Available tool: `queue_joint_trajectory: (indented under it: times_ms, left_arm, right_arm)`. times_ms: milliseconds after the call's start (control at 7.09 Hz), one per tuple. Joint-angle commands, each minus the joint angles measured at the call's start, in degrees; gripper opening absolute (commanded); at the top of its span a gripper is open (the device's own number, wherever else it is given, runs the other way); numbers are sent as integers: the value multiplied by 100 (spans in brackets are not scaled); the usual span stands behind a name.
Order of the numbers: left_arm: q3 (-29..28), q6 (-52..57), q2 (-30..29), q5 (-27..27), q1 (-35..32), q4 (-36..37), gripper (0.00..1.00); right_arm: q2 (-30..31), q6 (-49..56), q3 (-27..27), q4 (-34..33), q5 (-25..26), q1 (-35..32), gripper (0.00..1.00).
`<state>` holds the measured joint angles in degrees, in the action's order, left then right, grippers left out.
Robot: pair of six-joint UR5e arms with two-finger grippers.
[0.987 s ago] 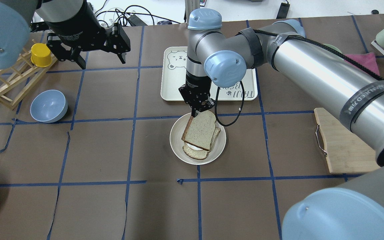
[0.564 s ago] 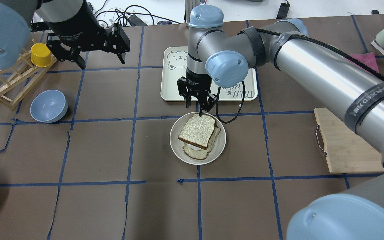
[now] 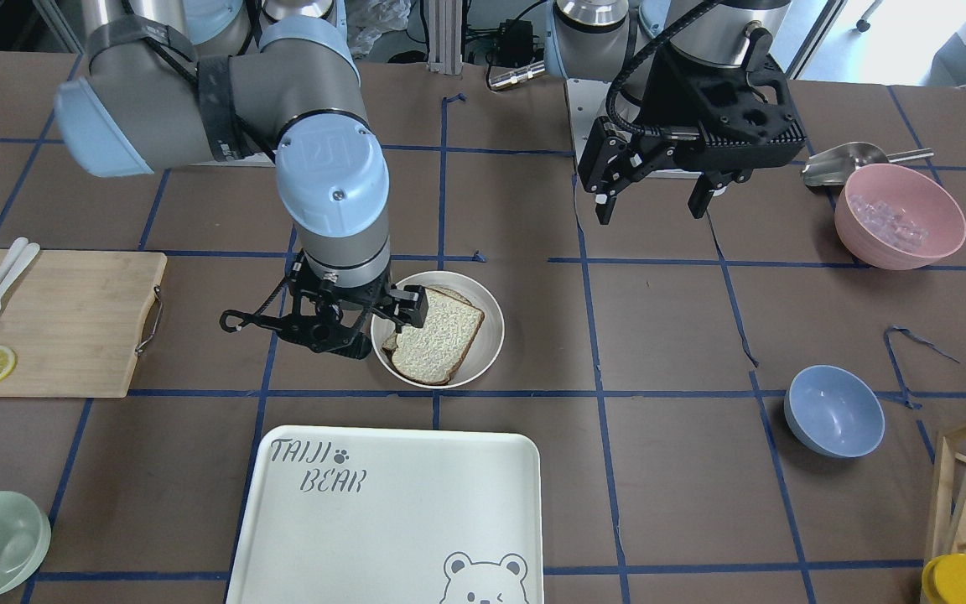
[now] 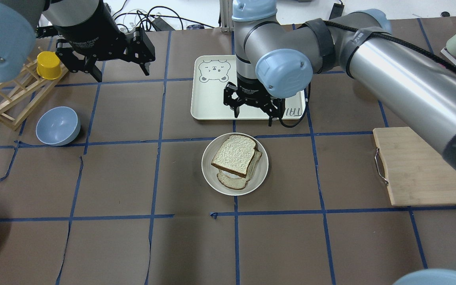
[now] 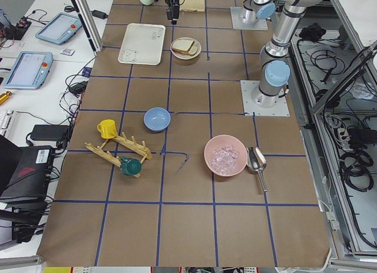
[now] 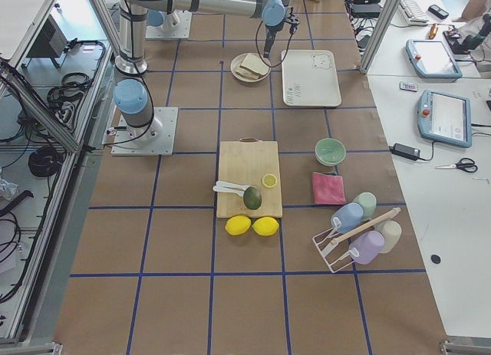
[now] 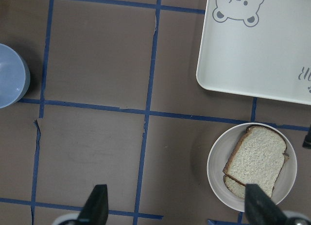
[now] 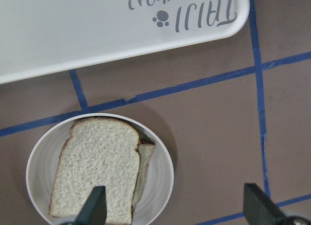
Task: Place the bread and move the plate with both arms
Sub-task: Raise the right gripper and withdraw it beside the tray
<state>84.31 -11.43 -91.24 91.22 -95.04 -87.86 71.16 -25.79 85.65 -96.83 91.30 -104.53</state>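
bread (image 4: 234, 155) released onto plate (image 4: 261, 174) (atop lower slice (image 4: 232, 183)) | right gripper (image 4: 253, 118) lifted clear, jaws apart | left gripper (image 4: 122, 75) idle, spread | plate move next

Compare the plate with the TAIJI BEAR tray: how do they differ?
The plate is round; the tray is rectangular with rounded corners. The tray is larger than the plate. The plate holds the bread stacked on a second slice; the tray shows nothing on it. The plate is plain; the tray has printed lettering and a bear. Both are cream-white.
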Motion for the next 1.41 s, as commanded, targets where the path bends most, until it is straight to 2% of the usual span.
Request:
queue_joint_trajectory:
  times_ms: [0,141,564,705,846,987,1269]
  left_arm:
    - [-11,9,1,-17,3,-3,100]
    - [-20,9,1,0,3,-12,100]
    - [-29,0,10,-8,3,-29,100]
    - [-29,0,10,-8,3,-29,100]
    - [-29,0,10,-17,3,-29,100]
    - [-29,0,10,-8,3,-29,100]
    - [-20,0,10,-26,3,-29,100]
  right_arm:
    - [433,1098,31,146,55,476,100]
    - [469,1389,31,417,72,495,100]
    - [619,1384,83,324,90,478,100]
    - [688,1436,-4,331,133,460,73]
    - [1029,1462,74,357,194,486,60]
    - [1041,1471,83,445,265,521,100]
    - [1425,1498,31,639,380,531,100]
